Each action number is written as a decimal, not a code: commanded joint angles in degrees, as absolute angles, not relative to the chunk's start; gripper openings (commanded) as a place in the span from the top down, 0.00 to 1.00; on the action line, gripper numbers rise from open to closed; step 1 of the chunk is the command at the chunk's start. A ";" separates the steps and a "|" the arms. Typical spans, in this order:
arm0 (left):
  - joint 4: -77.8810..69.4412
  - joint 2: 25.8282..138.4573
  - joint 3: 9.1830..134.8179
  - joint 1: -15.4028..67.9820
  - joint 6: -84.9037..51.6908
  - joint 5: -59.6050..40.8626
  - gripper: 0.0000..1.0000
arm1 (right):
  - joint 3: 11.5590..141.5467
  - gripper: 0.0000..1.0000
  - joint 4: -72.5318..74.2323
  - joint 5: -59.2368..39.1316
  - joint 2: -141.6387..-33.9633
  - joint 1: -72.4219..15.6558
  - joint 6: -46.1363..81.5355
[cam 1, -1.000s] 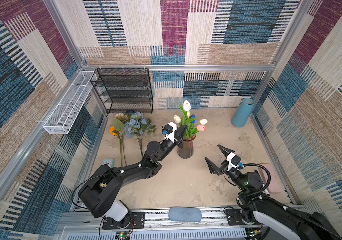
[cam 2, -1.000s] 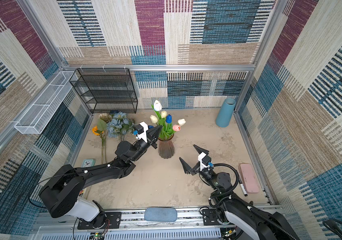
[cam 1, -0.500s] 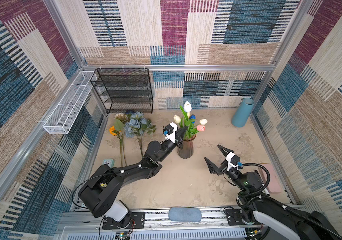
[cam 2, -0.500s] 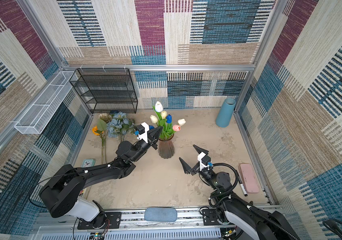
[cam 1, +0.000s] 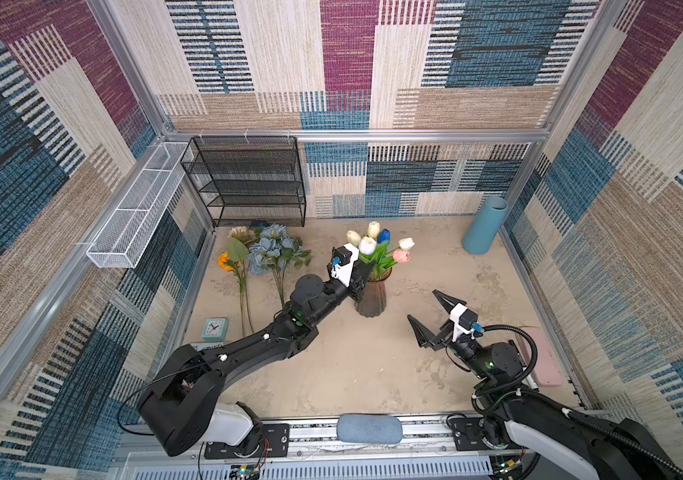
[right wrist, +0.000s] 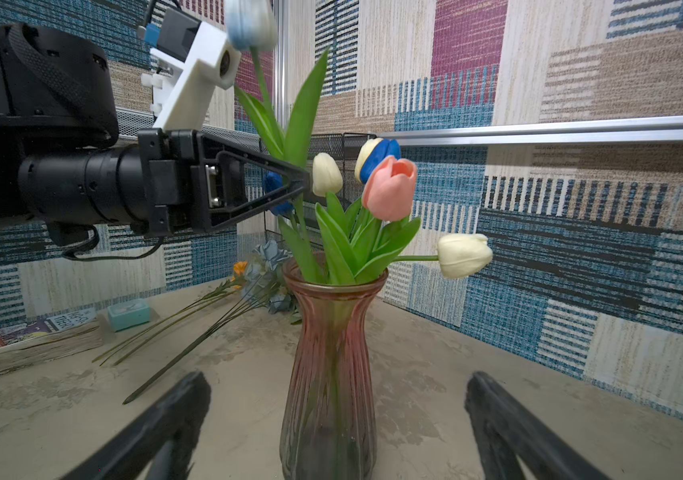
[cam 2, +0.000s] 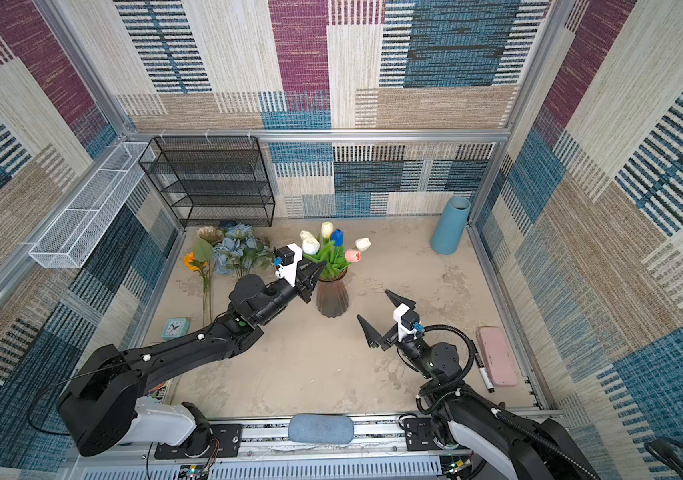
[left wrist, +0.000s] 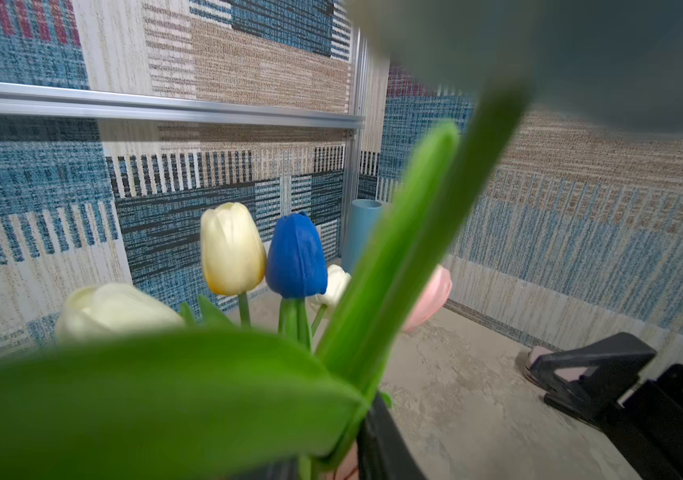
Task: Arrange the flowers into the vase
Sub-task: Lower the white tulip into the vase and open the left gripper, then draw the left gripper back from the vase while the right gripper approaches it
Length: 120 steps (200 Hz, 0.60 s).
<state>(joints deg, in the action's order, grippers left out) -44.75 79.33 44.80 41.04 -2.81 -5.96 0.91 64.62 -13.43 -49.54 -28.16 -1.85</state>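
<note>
Sandy tabletop (cam 1: 352, 374) sits inside patchwork walls (cam 1: 331, 62), with the glass vase (cam 1: 373, 297) near its middle. A second ago the left gripper (cam 1: 364, 279) was pressed tight on a white tulip (cam 1: 367, 246), held high over the vase. Now its 2 fingers (left wrist: 580, 374) have come apart, the stem leans on just 1 of them, and the bloom still sits well above the other tulips (left wrist: 296, 255). It looks smeared in the right wrist view, so it may be sliding down right now. I think tulip number 6 is being let go into the vase, so this step is almost done. The left gripper is by the leaves (right wrist: 302, 104) just above the vase mouth, so it should back out slowly or it could drag a leaf. The right gripper (cam 1: 422, 306) is spread wide and holds nothing; it waits near the vase, pointing at it. Still flat on the tabletop on the left arm's side lie blue roses (cam 1: 273, 253), an orange flower (cam 1: 225, 262) and a beige flower (cam 1: 242, 235), near the black rack (cam 1: 248, 183). Their long stems run past a small clock (cam 1: 214, 328). The vase mouth is narrow and already packed with green, so they may be hard to fit. A blue tube (cam 1: 485, 226) and a pink case (cam 1: 539, 357) are well away.
</note>
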 commanded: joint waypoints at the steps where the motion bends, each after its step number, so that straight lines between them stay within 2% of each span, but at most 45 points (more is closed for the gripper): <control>1: -31.04 77.26 47.88 41.04 -0.88 -5.88 0.70 | 1.48 0.00 66.34 -13.18 -49.79 -28.21 -2.02; 33: -16.18 74.81 53.44 41.04 -0.04 -3.70 0.70 | 1.71 0.00 66.42 -13.49 -50.51 -28.21 -1.87; 67: -7.69 72.06 55.78 41.04 1.38 -3.43 0.61 | 2.24 0.00 66.38 -14.39 -51.85 -28.21 -1.93; 87: -8.65 68.04 53.17 40.94 2.20 -4.25 0.55 | 3.60 0.00 65.02 -16.18 -53.68 -28.21 -2.52; 98: -9.02 65.18 51.89 40.96 3.37 -4.98 0.47 | 4.91 0.00 63.98 -18.62 -55.37 -28.21 -2.97; 108: -9.20 62.48 50.98 40.96 4.25 -4.61 0.46 | 6.26 0.00 63.71 -19.71 -57.35 -28.21 -2.74; 120: -10.06 59.33 49.55 40.96 5.25 -4.22 0.37 | 8.32 0.00 62.69 -19.64 -60.35 -28.21 -1.88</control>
<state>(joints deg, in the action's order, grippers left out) -9.02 63.79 51.29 40.99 1.61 -4.51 5.45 63.94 -16.99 -56.71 -28.16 -2.31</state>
